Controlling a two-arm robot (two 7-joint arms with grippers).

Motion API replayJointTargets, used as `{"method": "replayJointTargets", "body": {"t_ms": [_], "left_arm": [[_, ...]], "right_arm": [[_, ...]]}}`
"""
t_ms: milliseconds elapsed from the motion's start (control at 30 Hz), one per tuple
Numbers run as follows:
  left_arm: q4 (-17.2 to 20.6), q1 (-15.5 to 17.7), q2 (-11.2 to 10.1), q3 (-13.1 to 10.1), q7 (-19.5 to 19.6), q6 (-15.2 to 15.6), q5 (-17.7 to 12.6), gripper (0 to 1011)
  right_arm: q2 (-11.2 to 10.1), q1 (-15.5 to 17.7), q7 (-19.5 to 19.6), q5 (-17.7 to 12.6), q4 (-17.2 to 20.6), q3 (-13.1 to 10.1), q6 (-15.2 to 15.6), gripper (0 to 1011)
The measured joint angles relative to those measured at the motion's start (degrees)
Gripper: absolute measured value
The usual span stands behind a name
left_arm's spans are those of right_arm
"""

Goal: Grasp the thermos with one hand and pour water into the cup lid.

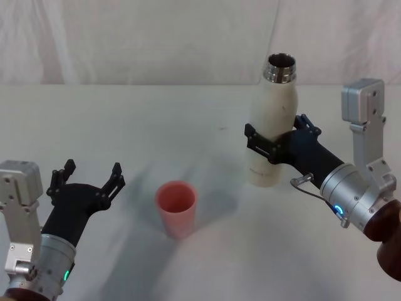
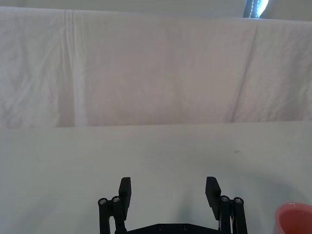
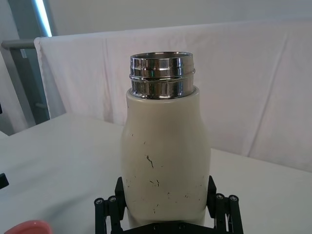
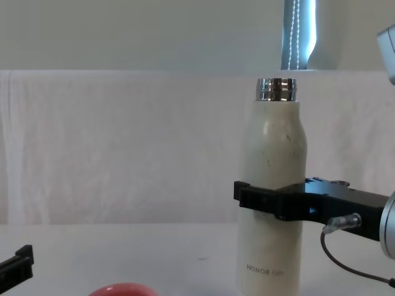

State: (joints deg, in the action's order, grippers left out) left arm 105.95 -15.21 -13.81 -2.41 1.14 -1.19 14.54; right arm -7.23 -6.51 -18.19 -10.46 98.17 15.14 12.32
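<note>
The thermos is a tall cream-white bottle with an open chrome neck, upright at the right of the table. My right gripper is shut on its lower body, one black finger on each side. From the right wrist, the thermos sits between the pads of my right gripper; from the chest, my right gripper crosses the thermos above its grey lettering. The cup lid, a pink cup, stands open-side up left of the thermos. My left gripper rests open at the near left, holding nothing.
A white cloth hangs as a backdrop behind the table. The cup lid shows at the corner of the left wrist view, off to the side of my left gripper.
</note>
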Motion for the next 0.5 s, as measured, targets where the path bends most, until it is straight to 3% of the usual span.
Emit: {"method": "replayJointTargets", "body": {"t_ms": [300,500], "left_arm": [[0.0,0.0,0.0,0.0,0.0,0.0,0.0,1001],[0.0,0.0,0.0,0.0,0.0,0.0,0.0,1001]], "right_arm": [[-1.3,-0.6,1.4,-0.3,-0.8,1.1,-1.3,957],[-1.6,-2.3,2.7,0.4,-3.4,2.4,-3.1,957]]}}
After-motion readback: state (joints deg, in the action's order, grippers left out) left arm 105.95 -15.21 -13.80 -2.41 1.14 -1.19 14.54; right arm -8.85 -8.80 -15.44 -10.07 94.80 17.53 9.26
